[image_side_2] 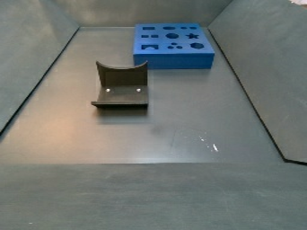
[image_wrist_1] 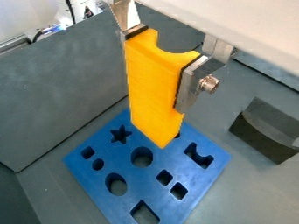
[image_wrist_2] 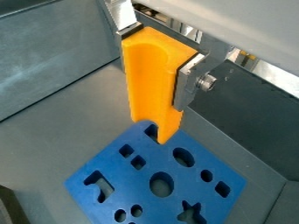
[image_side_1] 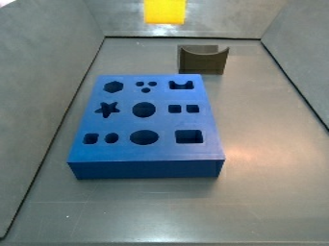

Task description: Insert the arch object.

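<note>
clamped between the gripper (image_wrist_1: 176, 83) fingers, an orange-yellow bar (image_wrist_1: 152, 83) hangs above the blue board (image_wrist_1: 93, 171). meanwhile a dark holder stands on the floor at upper centre in a side view, just beyond the board. judged step: arch already grasped; next it must go in.

An orange-yellow bar (image_wrist_1: 149, 87), upright between the gripper (image_wrist_1: 158, 66) plates, hangs over a blue board (image_side_1: 161, 123) with shaped holes, flat on the grey floor (image_side_2: 168, 135).
</note>
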Available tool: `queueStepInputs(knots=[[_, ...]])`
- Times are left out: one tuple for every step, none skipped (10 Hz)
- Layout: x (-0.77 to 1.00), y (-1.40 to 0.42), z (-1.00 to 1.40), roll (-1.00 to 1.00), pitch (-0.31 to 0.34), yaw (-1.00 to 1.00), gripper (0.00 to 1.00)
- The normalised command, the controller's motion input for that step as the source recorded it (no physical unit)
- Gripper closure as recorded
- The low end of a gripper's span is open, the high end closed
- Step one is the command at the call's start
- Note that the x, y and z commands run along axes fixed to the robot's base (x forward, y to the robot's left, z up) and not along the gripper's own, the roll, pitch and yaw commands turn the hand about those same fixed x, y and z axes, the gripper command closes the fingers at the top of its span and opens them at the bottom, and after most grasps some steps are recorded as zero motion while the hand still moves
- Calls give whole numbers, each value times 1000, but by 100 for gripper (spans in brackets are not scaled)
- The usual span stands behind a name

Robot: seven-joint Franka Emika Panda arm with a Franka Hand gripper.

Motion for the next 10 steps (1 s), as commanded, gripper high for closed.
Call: queueStepInputs(knots=[[23, 134, -277, -39, -101, 0, 100], [146, 223, -729, 114, -160, 0, 100], [160, 191, -763, 79, -167, 0, 100], [189, 157, -760, 50, -174, 0, 100], [194, 154, -754, 43, -180, 0, 100], [214, 166, -729, 80, -177, 0, 100], [140, 329, -711, 84, -183, 37, 100], [23, 449, -663, 104, -210, 174, 100], [0, 391, -683, 150, -176, 91, 100], [0, 269, -671, 197, -100, 0, 100]])
